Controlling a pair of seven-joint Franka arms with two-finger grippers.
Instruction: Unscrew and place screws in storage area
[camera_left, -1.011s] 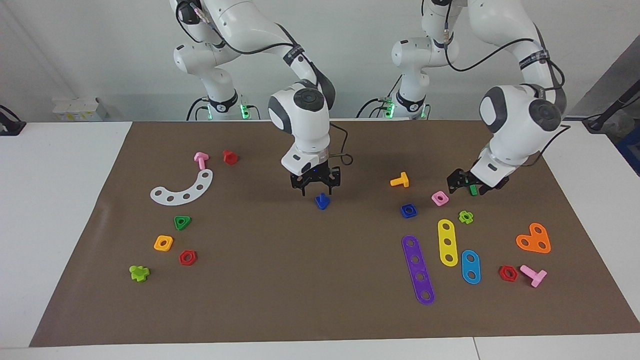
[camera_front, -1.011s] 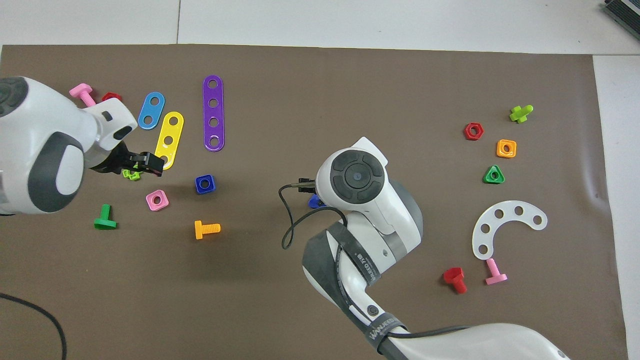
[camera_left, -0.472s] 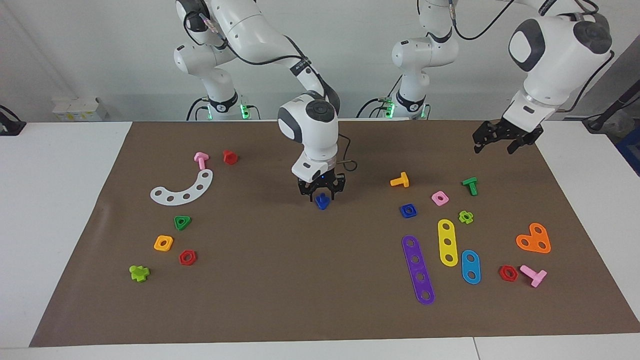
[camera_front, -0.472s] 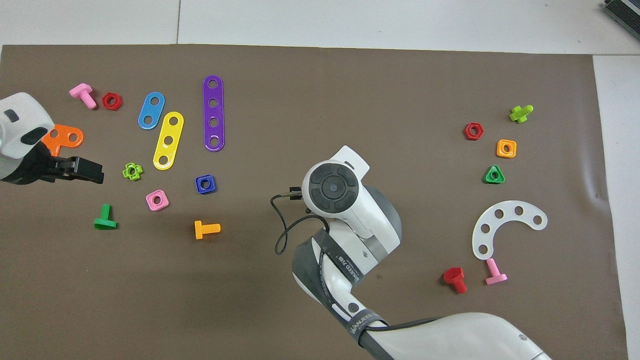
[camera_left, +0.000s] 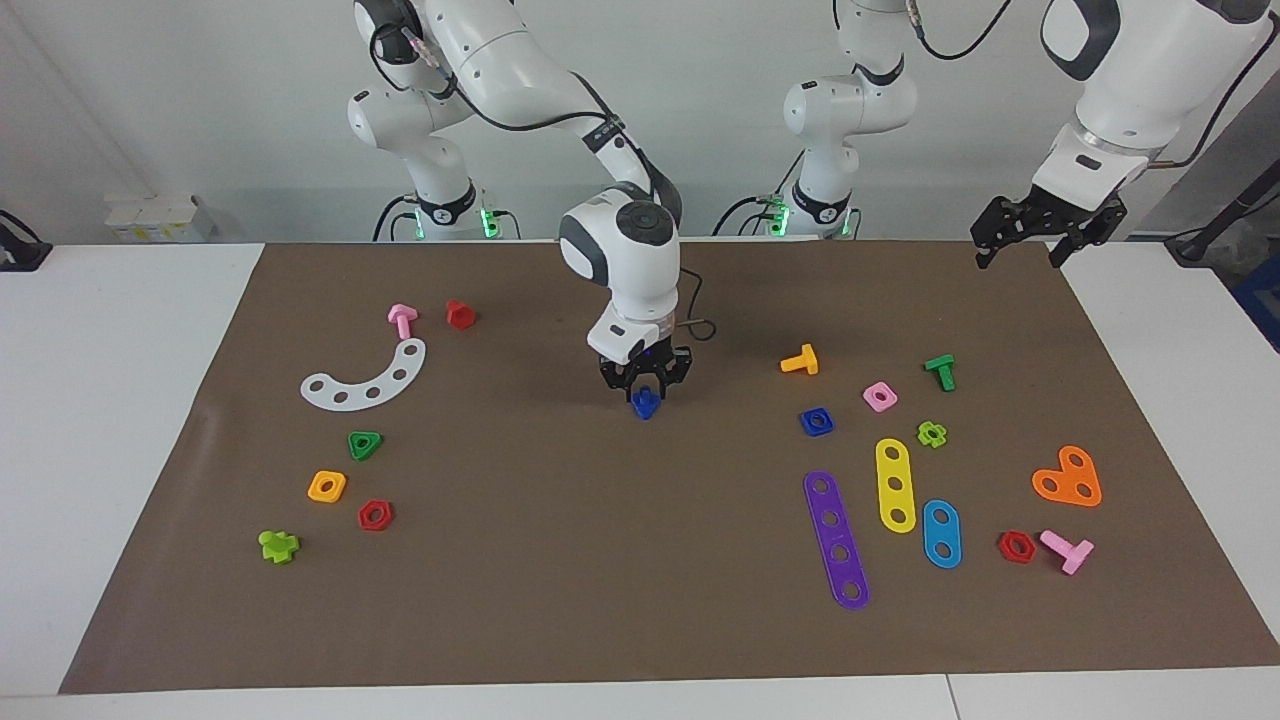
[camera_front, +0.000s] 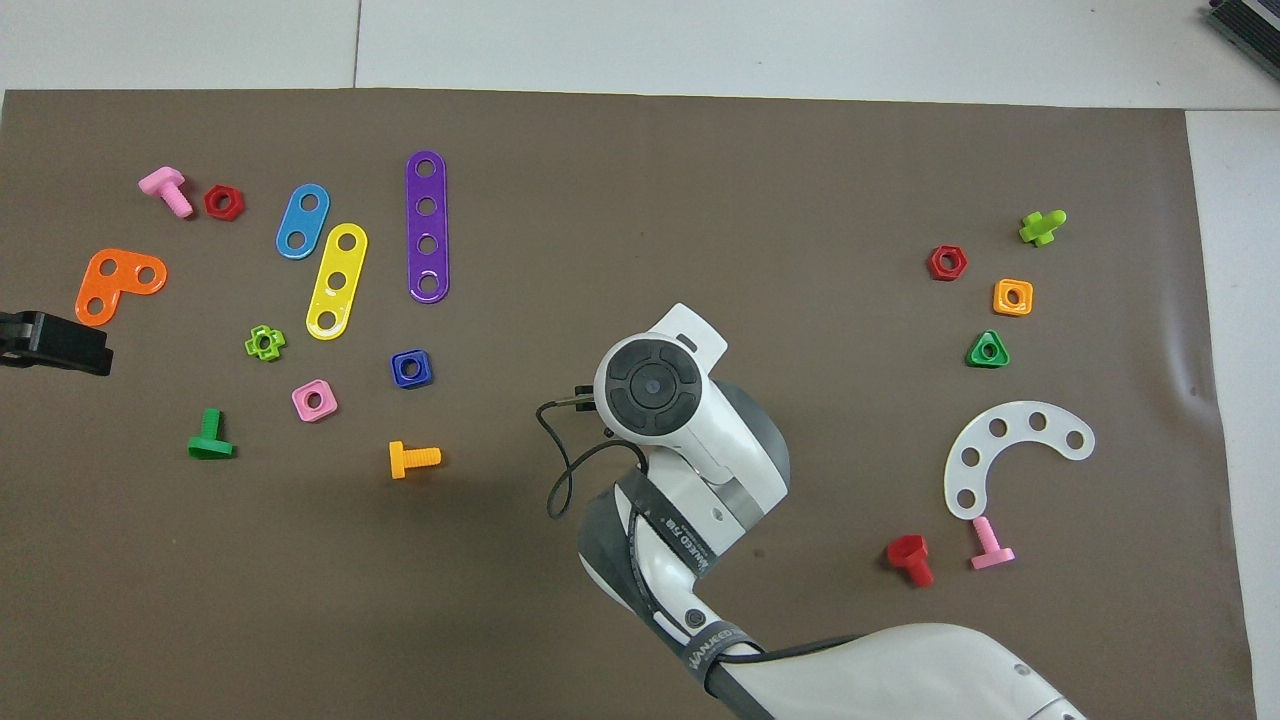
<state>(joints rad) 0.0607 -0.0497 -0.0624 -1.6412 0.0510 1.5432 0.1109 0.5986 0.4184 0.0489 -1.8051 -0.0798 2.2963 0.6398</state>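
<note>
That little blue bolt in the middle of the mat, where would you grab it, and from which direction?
By its short shaft, from straight above. The blue bolt seems to rest on its flat triangular head with the shaft pointing up, so the shaft is the part that offers two sides to pinch. The right hand already hangs right over it, fingers around the shaft.

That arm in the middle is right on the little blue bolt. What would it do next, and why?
Probably close and lift. The right pincer sits low around the blue bolt at mid-mat, while the storage area with the white curved strip lies toward that arm's end. The left pincer waits, raised.
</note>
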